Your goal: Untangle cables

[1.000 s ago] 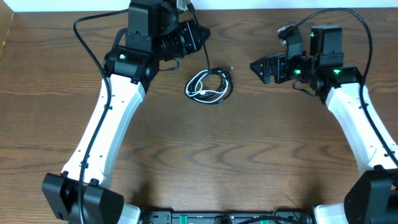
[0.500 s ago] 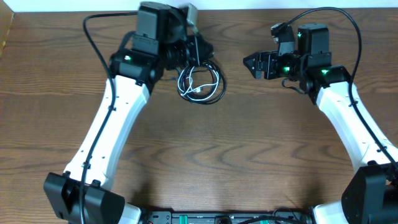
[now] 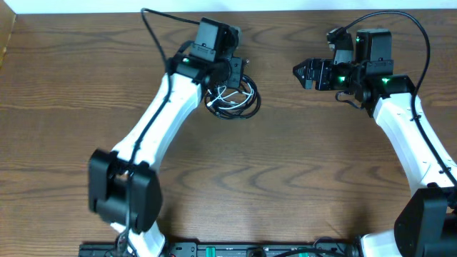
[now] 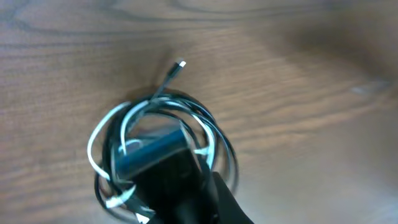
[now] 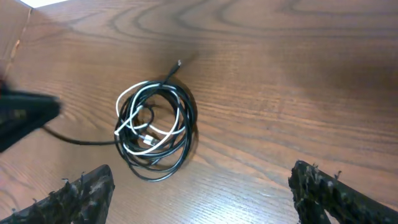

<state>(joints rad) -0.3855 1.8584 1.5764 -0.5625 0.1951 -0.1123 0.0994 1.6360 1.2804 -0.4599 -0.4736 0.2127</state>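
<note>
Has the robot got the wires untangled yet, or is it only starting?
Only starting. Done: nothing, the thin white and black cables lie wound in one coil on the brown wooden table. In hand: the left gripper is shut above the coil, holding a black cable. The right gripper hangs open to the side, empty. Left: separating every cord.

The overhead camera looks straight down at the whole table [image 3: 285, 178]; both wrist cameras share the cables [image 5: 185, 124], left close, right farther, oblique.
</note>
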